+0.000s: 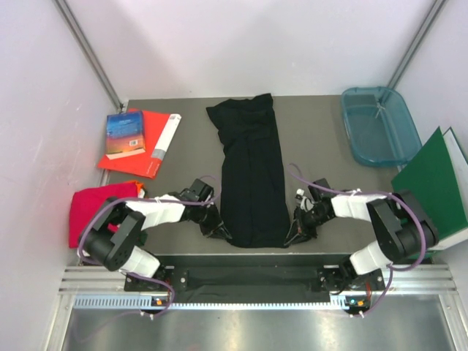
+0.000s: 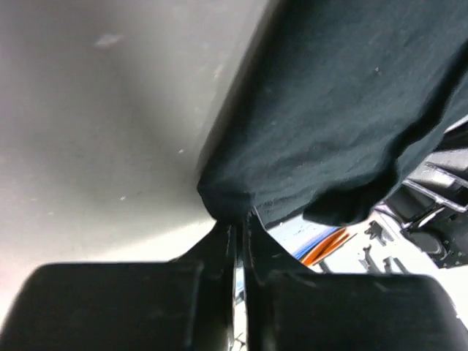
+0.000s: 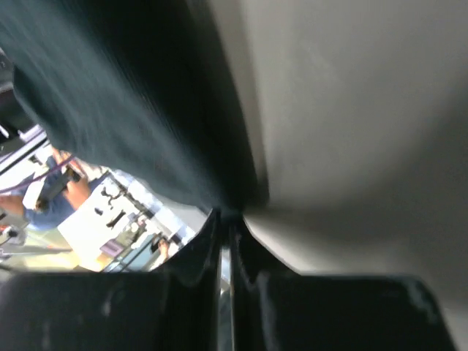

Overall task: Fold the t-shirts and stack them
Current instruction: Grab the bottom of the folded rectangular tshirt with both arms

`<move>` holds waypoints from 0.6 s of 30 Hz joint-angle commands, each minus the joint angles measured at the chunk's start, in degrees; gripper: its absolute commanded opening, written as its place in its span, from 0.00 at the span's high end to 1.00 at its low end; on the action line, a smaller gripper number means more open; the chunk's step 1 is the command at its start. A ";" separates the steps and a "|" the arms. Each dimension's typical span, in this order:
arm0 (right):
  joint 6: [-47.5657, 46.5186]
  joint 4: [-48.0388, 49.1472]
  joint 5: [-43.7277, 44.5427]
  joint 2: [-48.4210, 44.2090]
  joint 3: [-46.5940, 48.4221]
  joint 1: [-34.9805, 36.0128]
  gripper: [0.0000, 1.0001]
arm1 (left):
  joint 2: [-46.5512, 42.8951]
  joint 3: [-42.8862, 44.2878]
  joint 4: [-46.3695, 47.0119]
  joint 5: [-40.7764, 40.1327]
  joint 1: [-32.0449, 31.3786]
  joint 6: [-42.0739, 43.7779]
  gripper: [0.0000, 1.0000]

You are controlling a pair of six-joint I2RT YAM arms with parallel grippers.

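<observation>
Folding the black t-shirt point(image 1: 252, 175) is the step in hand. It lies as a narrow strip on the counter point(image 1: 322, 161), long axis running near edge to far. The left pincer point(image 1: 213, 228) and the right pincer point(image 1: 297, 229) each clamp a near corner; next, probably, lift together and carry that end farward evenly

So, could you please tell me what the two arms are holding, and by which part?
Both hold the large black cloth t-shirt: the left jaws are shut on its near left corner, the right jaws on its near right corner.
</observation>
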 commanded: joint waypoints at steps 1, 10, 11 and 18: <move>-2.31 4.33 5.63 3.93 1.48 1.86 1.00 | 1.21 3.47 -2.02 -5.04 -0.51 1.51 1.00; -9.95 -17.10 10.38 -11.26 11.66 1.77 1.00 | -10.92 12.08 -20.02 -8.29 -0.69 2.83 1.00; -10.13 -18.08 10.38 -13.01 12.98 1.86 1.00 | -12.06 15.31 -21.35 -8.99 -0.69 3.36 1.00; -11.27 -18.36 13.98 -10.85 26.60 1.59 1.00 | -7.95 29.65 -24.01 -13.92 -0.60 6.43 1.00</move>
